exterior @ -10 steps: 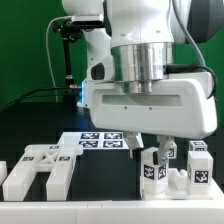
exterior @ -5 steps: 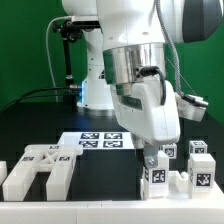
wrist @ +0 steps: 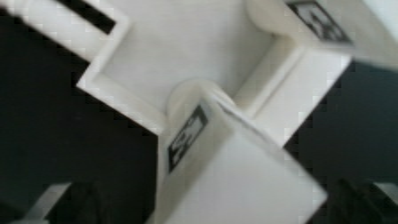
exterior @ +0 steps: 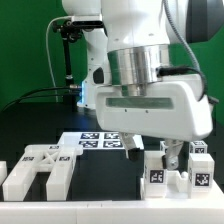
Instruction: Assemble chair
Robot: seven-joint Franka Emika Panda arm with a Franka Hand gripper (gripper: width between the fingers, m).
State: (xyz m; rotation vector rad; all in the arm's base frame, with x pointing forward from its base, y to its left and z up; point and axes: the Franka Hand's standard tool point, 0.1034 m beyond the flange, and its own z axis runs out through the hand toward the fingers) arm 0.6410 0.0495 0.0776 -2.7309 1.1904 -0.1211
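Chair post point(exterior: 154, 174) stands upright, long axis vertical, between jaws spread wide, gripping nothing.

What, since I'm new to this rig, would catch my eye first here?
The robot arm's big white gripper fills the exterior view's right half, its jaws open around an upright tagged post. On the exterior view's left a chunky slotted block lies on the black table. The marker board lies behind them.

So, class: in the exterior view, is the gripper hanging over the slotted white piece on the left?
No, the gripper hangs over the tagged posts at the exterior view's right.
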